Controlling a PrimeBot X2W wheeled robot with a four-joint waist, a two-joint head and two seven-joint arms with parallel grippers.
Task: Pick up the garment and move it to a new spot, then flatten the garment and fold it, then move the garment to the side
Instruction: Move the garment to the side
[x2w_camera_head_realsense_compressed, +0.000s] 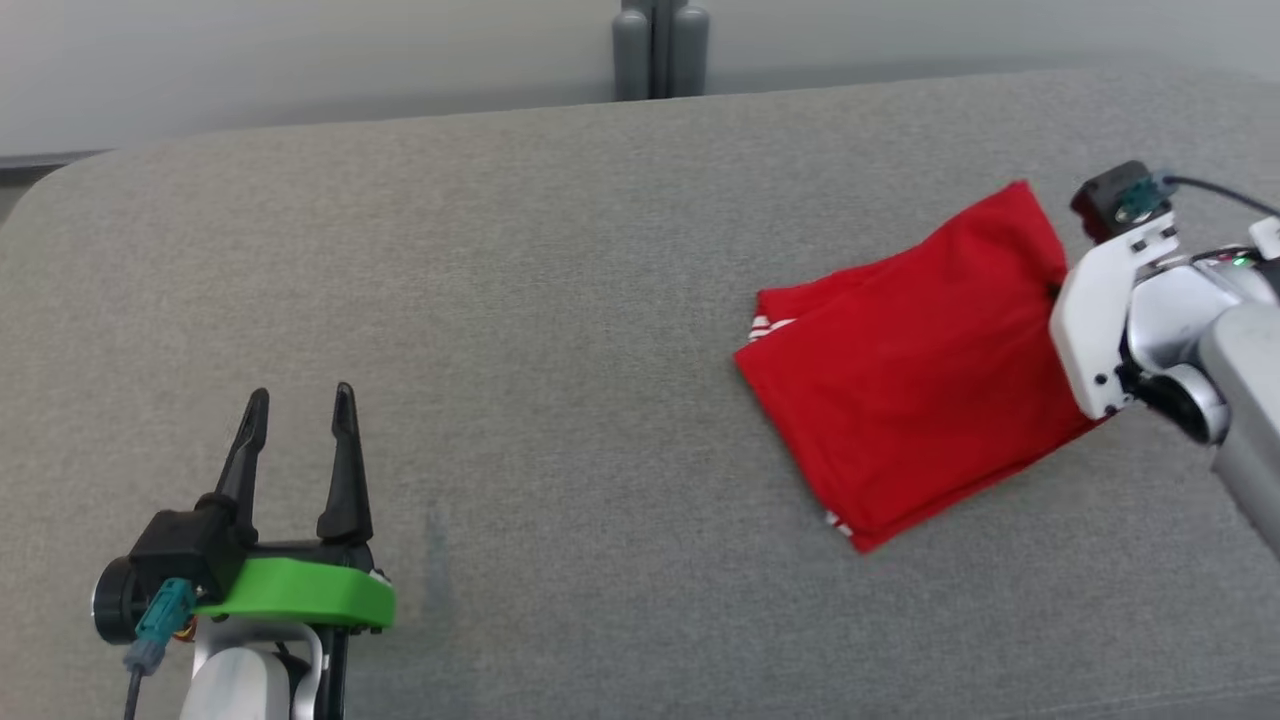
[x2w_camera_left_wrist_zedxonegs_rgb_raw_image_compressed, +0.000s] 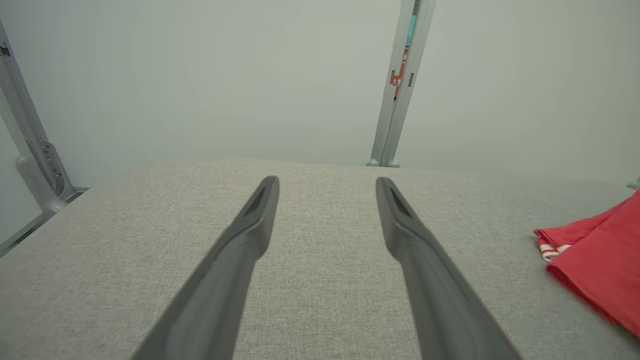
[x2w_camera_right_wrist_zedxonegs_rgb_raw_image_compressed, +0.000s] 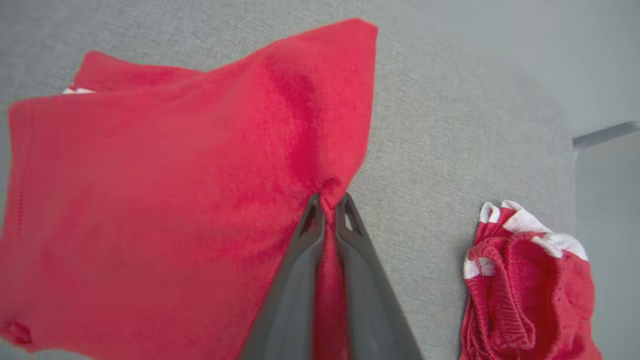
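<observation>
Folded garment (x2w_camera_head_realsense_compressed: 900, 370) — long axis diagonal, near-left to far-right.

Under me, a grey woven surface (x2w_camera_head_realsense_compressed: 560, 300), wide and soft-looking, its corner rounding off at the upper left of my head view. Right of centre on it lies the garment (x2w_camera_head_realsense_compressed: 920, 380): red, folded into a tilted rectangle, layers stacked, a sliver of red-and-white striped trim (x2w_camera_head_realsense_compressed: 766, 325) peeking out at its left edge. Over in my right wrist view, lower right, a smaller bunched red-and-white cloth (x2w_camera_right_wrist_zedxonegs_rgb_raw_image_compressed: 525, 290) sits on the same grey fabric, near the garment but apart from it.
</observation>
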